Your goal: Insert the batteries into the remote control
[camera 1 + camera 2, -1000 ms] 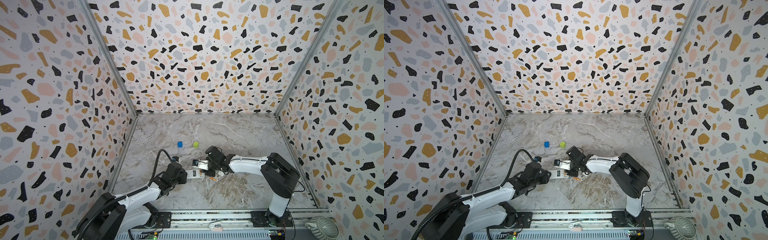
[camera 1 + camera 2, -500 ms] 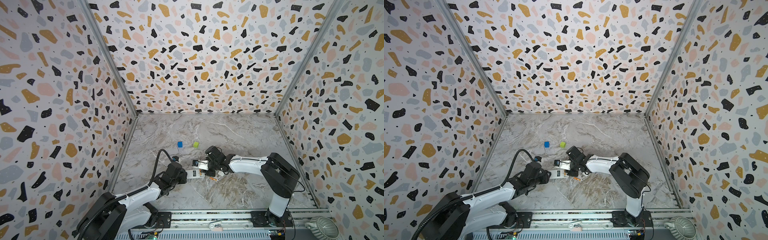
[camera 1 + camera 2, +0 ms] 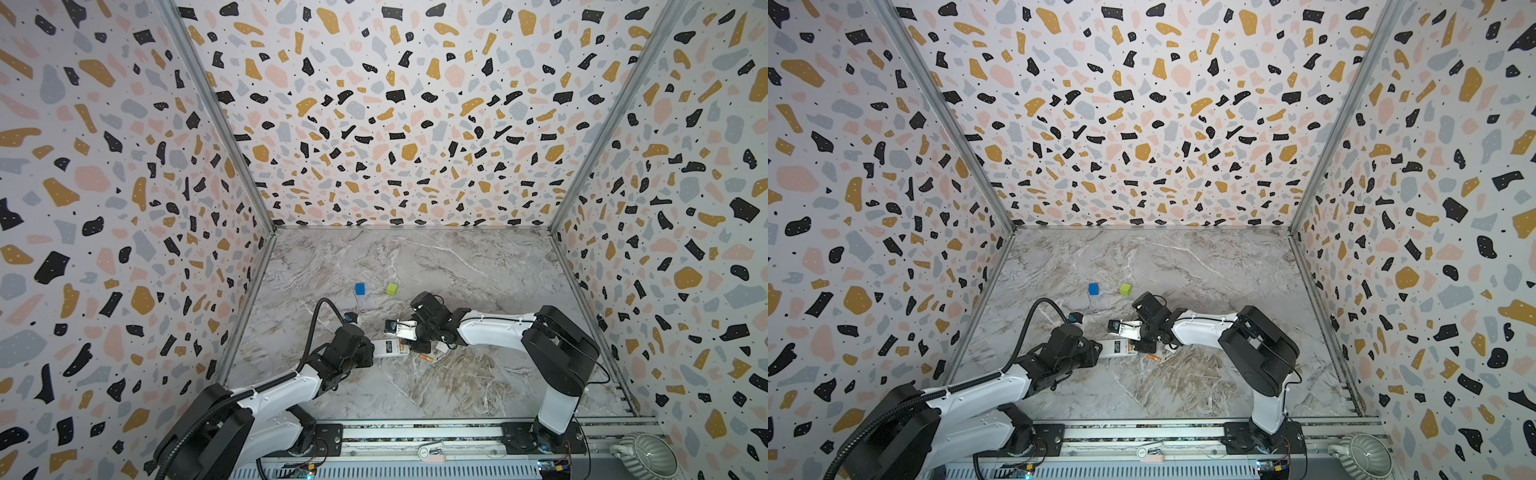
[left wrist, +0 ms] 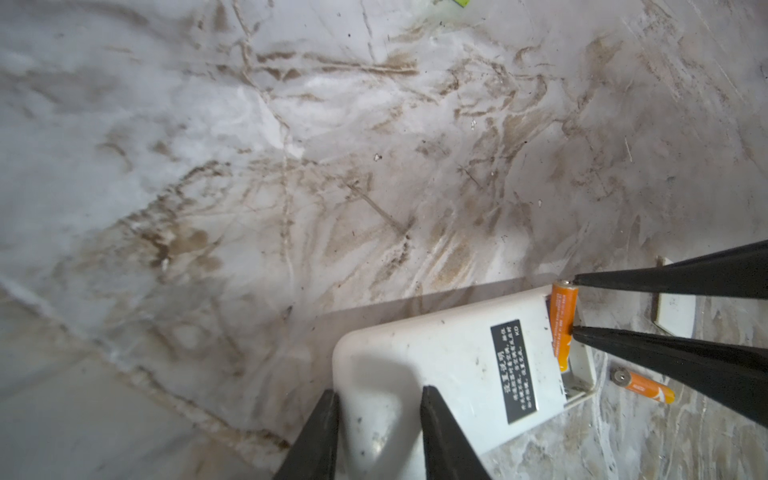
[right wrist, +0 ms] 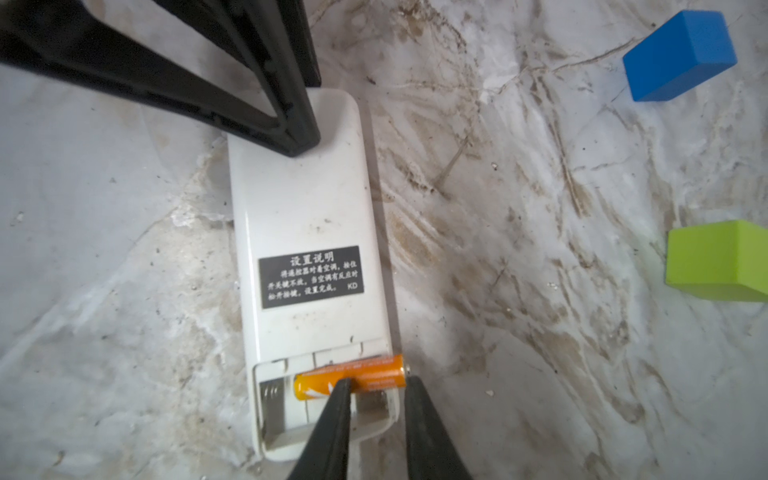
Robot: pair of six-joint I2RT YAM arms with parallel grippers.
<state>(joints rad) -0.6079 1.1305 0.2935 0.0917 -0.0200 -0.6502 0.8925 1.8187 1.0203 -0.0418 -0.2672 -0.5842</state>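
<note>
Lying crosswise in the remote control (image 5: 309,266) bay, one battery (image 5: 353,376) is pinched endwise by the narrowed right claw (image 5: 376,386), its tip overhanging, while the left claw (image 4: 380,399) is at the far end of the remote.

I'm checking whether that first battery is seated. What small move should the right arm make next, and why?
Probably press the battery down and inward. It lies in the remote compartment with its tip past the wall, the right gripper jaws at that end. The left gripper is at the far end of the remote. The second battery waits on the table.
</note>
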